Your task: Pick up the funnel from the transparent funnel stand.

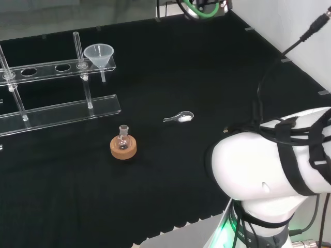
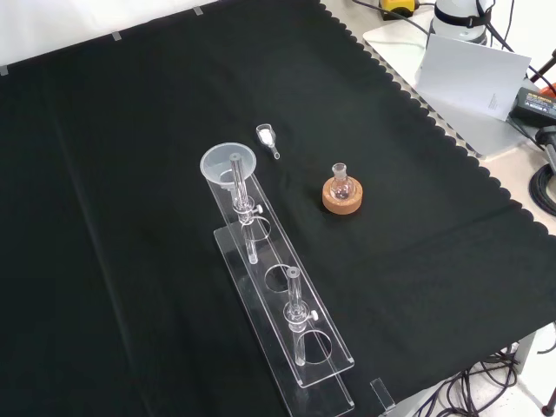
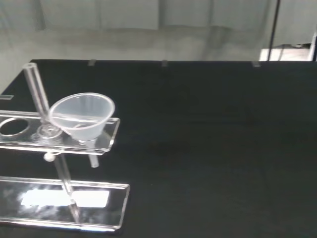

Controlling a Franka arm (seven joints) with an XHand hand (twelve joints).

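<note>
A translucent white funnel (image 1: 99, 55) sits in the end hole of the clear funnel stand (image 1: 57, 111), its stem hanging below the upper bar. In the front view the funnel (image 2: 228, 162) is at the far end of the stand (image 2: 295, 365). The wrist view looks at the funnel (image 3: 81, 115) from some way off, seated in the stand's upper bar (image 3: 106, 141) beside an upright rod.
A small round-bottomed flask on a cork ring (image 1: 123, 146) stands on the cloth in front of the stand, also the flask on its ring (image 2: 341, 193). A small clear scoop with white powder (image 1: 182, 117) lies mid-cloth. The arm's white link (image 1: 269, 170) fills the head view's lower right.
</note>
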